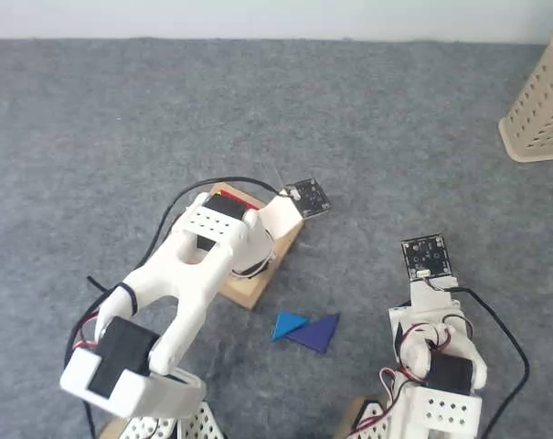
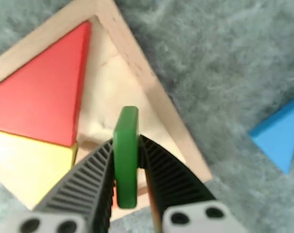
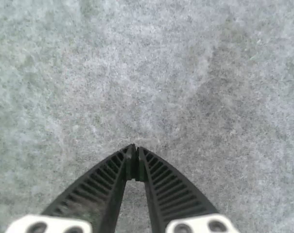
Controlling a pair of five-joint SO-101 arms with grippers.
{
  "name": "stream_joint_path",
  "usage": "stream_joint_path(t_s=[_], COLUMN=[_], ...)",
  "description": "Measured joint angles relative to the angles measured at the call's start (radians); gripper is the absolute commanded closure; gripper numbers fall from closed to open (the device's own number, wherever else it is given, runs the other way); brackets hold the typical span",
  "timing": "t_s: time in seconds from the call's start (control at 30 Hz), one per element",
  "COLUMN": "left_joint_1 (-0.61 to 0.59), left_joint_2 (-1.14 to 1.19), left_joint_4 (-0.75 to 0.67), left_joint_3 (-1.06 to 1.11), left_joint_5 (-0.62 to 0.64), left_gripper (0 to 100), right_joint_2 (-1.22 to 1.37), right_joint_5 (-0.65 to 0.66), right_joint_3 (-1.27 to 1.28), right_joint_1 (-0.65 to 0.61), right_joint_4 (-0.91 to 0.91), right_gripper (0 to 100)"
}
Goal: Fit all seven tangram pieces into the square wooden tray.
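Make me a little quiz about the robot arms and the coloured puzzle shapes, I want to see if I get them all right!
1. True or false: the left gripper holds a green piece above the wooden tray.
2. Which pieces lie in the tray?
A. a red triangle and a yellow piece
B. a black one and a white one
C. a pink one and a brown one
3. Fill the gap: the right gripper, above the grey carpet, is ____ (open or shut).

Key: 1 true; 2 A; 3 shut.

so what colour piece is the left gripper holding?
It's a green piece; clearest in the left wrist view.
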Motion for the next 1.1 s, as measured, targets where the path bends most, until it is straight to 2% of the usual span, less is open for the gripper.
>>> stream_joint_path(t_s=[0.07,0.23,0.57,1.1], left_joint_1=[0.025,0.032,0.031,-0.117], left_joint_2=[0.000,0.000,0.000,0.000], left_joint_4=[0.002,0.009,0.031,0.034], left_joint_3=[0.000,0.000,0.000,-0.066], left_joint_5=[-0.005,-0.025,-0.038,-0.015], left_gripper=[98,89,89,89], right_joint_2=[0.000,0.000,0.000,0.000], right_joint_5=[0.000,0.000,0.000,0.000], right_joint_3=[0.000,0.000,0.000,0.000], right_joint_1=[0.000,0.000,0.000,0.000], right_joint_4=[0.000,0.000,0.000,0.000], right_gripper=[99.2,99.2,99.2,99.2])
